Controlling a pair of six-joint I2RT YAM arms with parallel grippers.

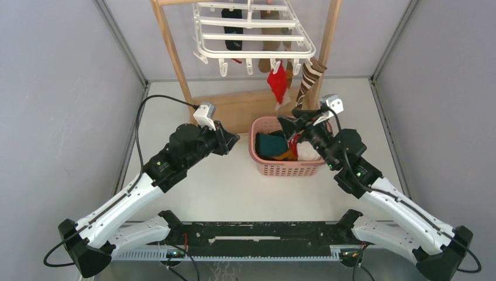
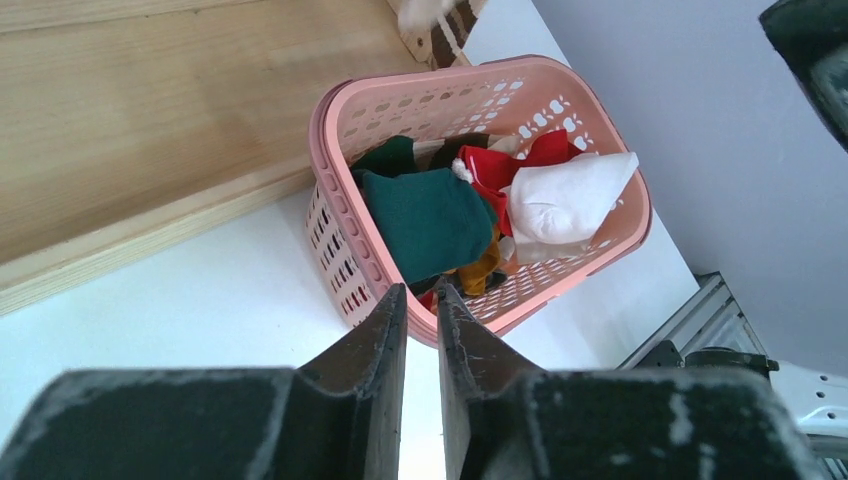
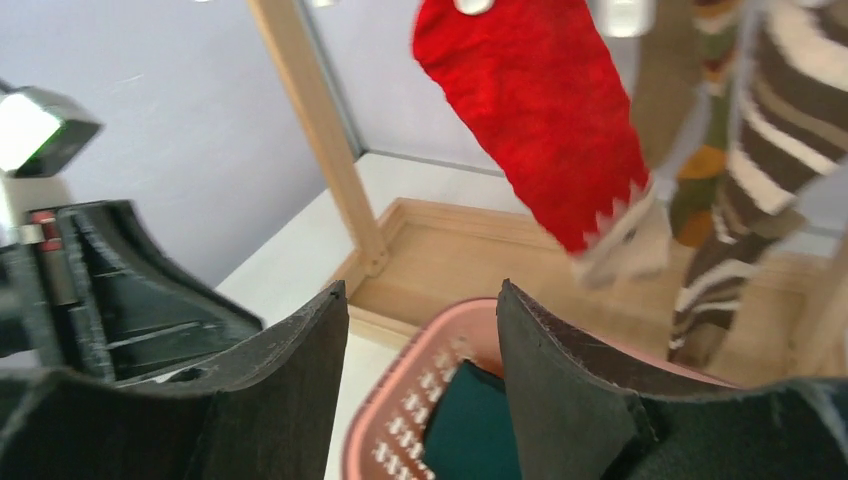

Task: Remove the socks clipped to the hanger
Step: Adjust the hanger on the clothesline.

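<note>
The white hanger (image 1: 251, 36) hangs from a wooden frame at the back. A red sock (image 1: 278, 82) and a brown striped sock (image 1: 308, 79) hang clipped at its front right rim. A black sock (image 1: 234, 26) and a tan sock (image 1: 270, 44) show behind the bars. My right gripper (image 1: 289, 123) is open and empty over the pink basket's far edge, just below the red sock (image 3: 540, 110) and striped sock (image 3: 760, 170); its jaws (image 3: 422, 290) stand wide apart. My left gripper (image 1: 231, 140) is shut and empty, left of the basket (image 2: 420, 290).
The pink basket (image 1: 254, 149) holds teal (image 2: 425, 215), red and white (image 2: 565, 200) socks. The wooden frame's posts (image 1: 169, 47) and base board (image 1: 234, 108) stand behind the basket. Grey walls close in both sides.
</note>
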